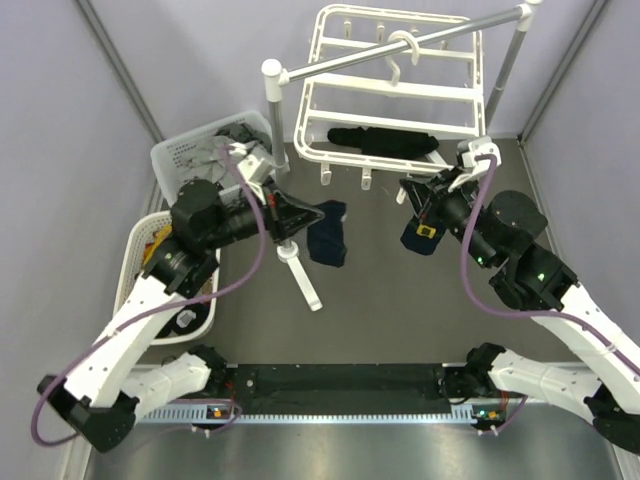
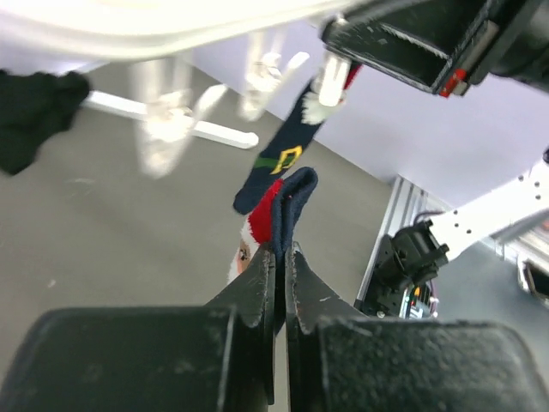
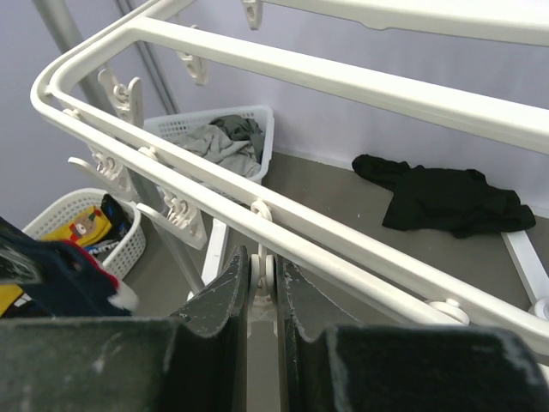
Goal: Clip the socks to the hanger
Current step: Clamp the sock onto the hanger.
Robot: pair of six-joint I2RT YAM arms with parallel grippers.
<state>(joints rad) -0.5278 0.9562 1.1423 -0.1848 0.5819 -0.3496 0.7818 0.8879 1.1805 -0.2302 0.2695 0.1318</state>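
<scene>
Item 1, your left arm [image 1: 150,300]: it runs from its base at the near edge with the elbow swung out left and the forearm reaching right toward the middle. The left gripper [image 1: 308,215] has its 2 fingers pressed together on a fold of navy sock [image 2: 290,202]. Item 2, your right arm [image 1: 560,290]: elbow out right, forearm angled back and left, right gripper [image 1: 408,192] with its 2 fingers pinched on a white hanger clip [image 3: 262,273].

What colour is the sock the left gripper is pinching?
The sock is navy with red and white, clearest in the left wrist view.
</scene>
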